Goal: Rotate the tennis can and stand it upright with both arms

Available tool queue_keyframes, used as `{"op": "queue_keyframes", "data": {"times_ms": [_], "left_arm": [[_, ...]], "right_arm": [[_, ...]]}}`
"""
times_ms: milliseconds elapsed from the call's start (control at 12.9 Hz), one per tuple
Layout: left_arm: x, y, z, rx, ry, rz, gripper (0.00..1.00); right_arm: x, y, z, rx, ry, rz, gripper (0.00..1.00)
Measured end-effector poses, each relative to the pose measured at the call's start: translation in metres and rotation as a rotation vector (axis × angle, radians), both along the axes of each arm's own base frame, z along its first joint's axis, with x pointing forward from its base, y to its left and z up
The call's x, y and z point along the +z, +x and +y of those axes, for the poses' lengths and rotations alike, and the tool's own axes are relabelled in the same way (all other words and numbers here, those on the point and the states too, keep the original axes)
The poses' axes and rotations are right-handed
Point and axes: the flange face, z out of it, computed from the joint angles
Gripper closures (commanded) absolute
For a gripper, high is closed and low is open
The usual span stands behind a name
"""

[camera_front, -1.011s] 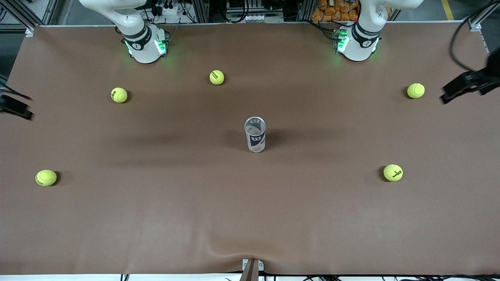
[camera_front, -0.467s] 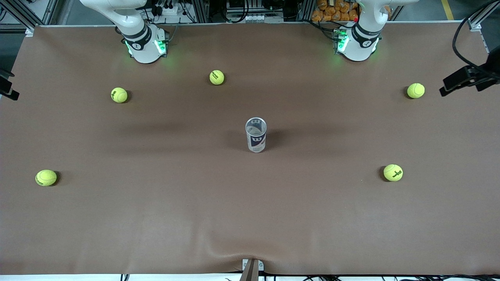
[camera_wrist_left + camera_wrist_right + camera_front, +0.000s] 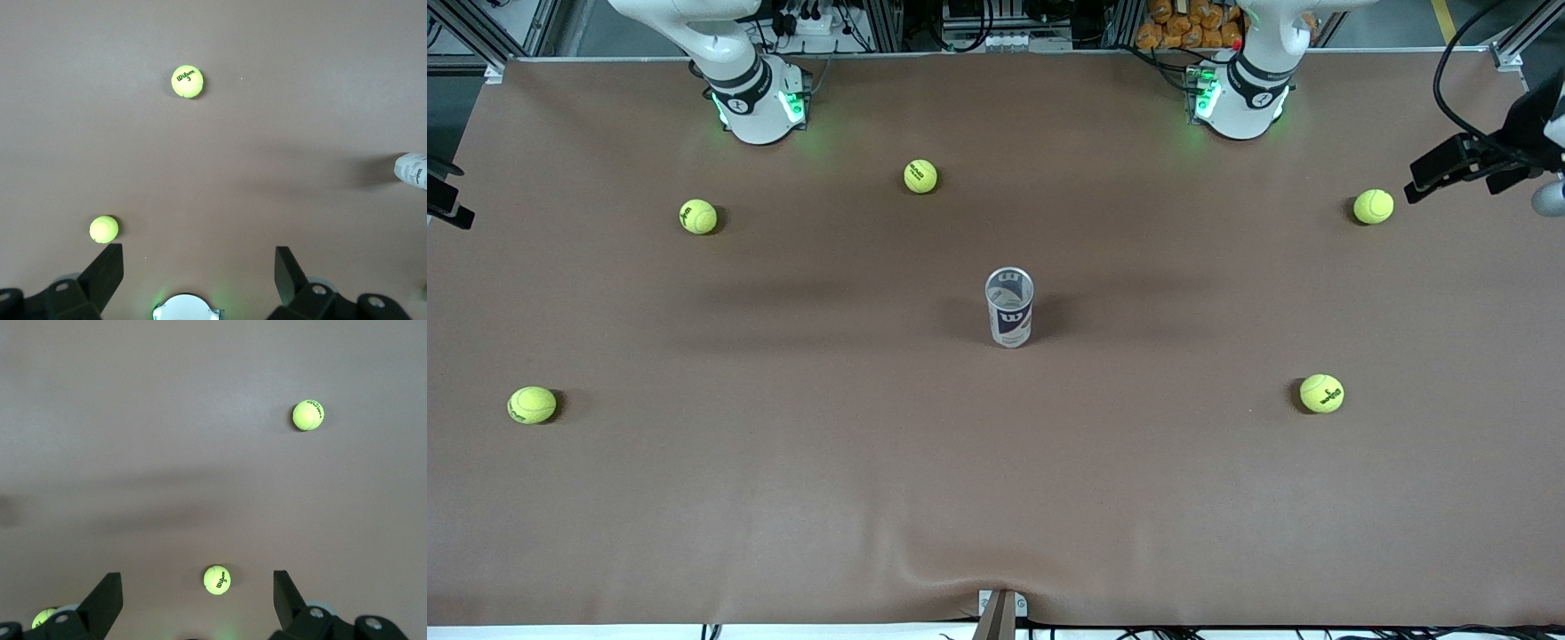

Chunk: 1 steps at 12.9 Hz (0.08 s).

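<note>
Tennis can [image 3: 1009,308] stands upright mid-worktop [image 3: 996,498], silvery rim up, nothing touching it. I judge the rotate-and-upright step done; what's left is keeping both arms clear, no further contact needed. If a re-grip were called for, I'd have to come in from both ends of the worktop at once, since the can is slim and would tip under a one-sided push.

Pose: both arms are high and out wide, well apart from the can. My left gripper [image 3: 195,270] has its jaws spread open, empty, over the worktop's left-arm end, near a tennis ball [image 3: 1373,206]. My right gripper [image 3: 193,593] is likewise open and empty, at the worktop's edge at the right-arm end. The can shows only at the left wrist view's margin [image 3: 412,171].
</note>
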Motion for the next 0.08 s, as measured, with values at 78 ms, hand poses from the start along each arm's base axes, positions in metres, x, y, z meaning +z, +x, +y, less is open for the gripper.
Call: {"op": "queue_keyframes", "data": {"times_ms": [78], "left_arm": [[0.0017, -0.002, -0.0012, -0.003, 0.009, -0.003, 0.0]], "right_arm": [[-0.0001, 0.0001, 0.0004, 0.001, 0.0, 0.0, 0.0]]}}
